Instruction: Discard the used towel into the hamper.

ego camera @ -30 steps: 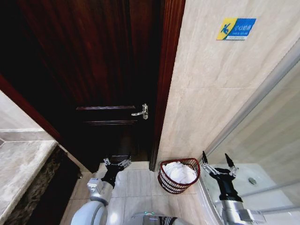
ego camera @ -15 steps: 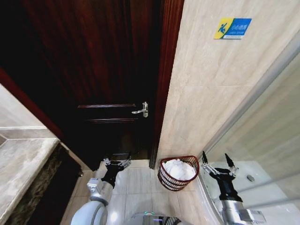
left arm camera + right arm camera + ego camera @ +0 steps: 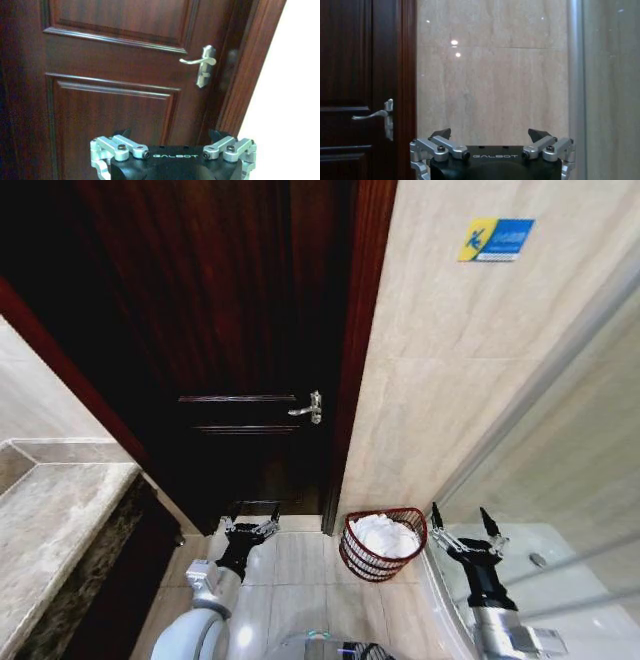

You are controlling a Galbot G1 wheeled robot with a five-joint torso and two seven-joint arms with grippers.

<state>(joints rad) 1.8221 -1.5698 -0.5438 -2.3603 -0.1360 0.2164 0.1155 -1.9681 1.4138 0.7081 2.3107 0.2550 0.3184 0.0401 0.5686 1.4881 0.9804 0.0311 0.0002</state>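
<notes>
The hamper [image 3: 383,542] stands on the floor just left of the right gripper [image 3: 466,530] and well right of the left gripper [image 3: 250,527]. Both hang spread and empty. White cloth, probably the towel [image 3: 383,534], already lies inside.

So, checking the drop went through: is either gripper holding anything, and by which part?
Nothing held: left gripper and right gripper are open and empty.
</notes>
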